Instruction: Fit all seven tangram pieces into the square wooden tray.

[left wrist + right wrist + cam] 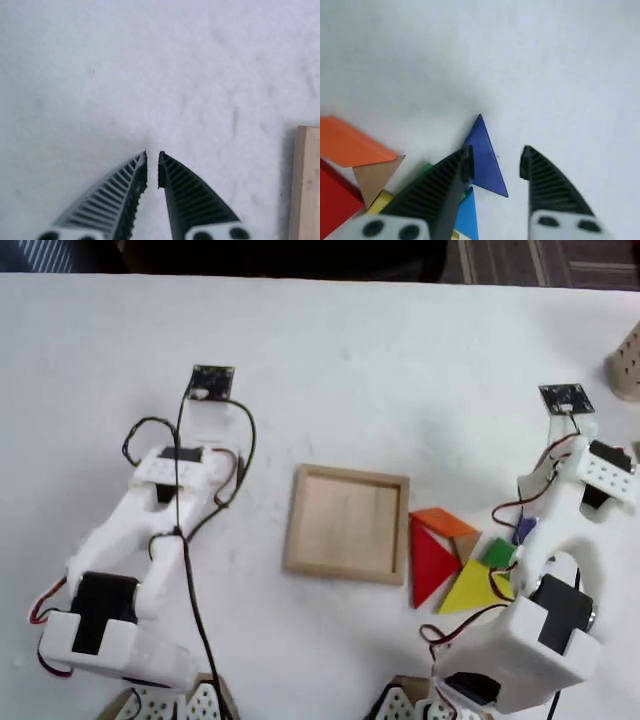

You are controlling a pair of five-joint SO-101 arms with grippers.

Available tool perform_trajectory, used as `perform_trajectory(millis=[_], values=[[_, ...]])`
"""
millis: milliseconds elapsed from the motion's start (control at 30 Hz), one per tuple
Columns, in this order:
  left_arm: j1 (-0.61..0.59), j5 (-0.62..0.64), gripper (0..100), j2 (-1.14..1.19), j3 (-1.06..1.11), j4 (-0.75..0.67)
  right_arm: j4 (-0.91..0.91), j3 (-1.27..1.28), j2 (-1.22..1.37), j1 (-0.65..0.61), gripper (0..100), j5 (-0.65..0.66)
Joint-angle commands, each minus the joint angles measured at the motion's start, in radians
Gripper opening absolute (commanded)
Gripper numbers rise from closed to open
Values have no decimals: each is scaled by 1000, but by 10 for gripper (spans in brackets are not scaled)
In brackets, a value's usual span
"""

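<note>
The square wooden tray [345, 523] lies mid-table with nothing in it; its edge [306, 180] also shows in the left wrist view. The tangram pieces cluster just right of it: orange [443, 521], red [430, 560], yellow [472, 590], green [498, 553] and dark blue [524, 530]. My right gripper [495, 162] is open low over the dark blue triangle [485, 160], which lies between its fingers. Beside it are orange [350, 142], red [335, 200], a tan triangle [372, 175] and a light blue piece [467, 217]. My left gripper [152, 160] is shut over bare table, left of the tray.
The left arm [170, 490] rests on the white table well left of the tray. A pale perforated object [628, 365] stands at the far right edge. Red and black cables loop around both arms.
</note>
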Motion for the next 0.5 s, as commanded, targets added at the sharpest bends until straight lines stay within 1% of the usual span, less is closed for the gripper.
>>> perform_trajectory(millis=[0,200,333,467], values=[[5,-12,72,-7,-51,5,82,-66,-61,18,228,15],[5,-12,72,-7,-51,2,171,-14,-61,50,218,169],[5,-12,72,-7,-49,2,168,3,-61,96,218,183],[5,-12,72,-7,-49,2,171,8,-61,116,218,175]])
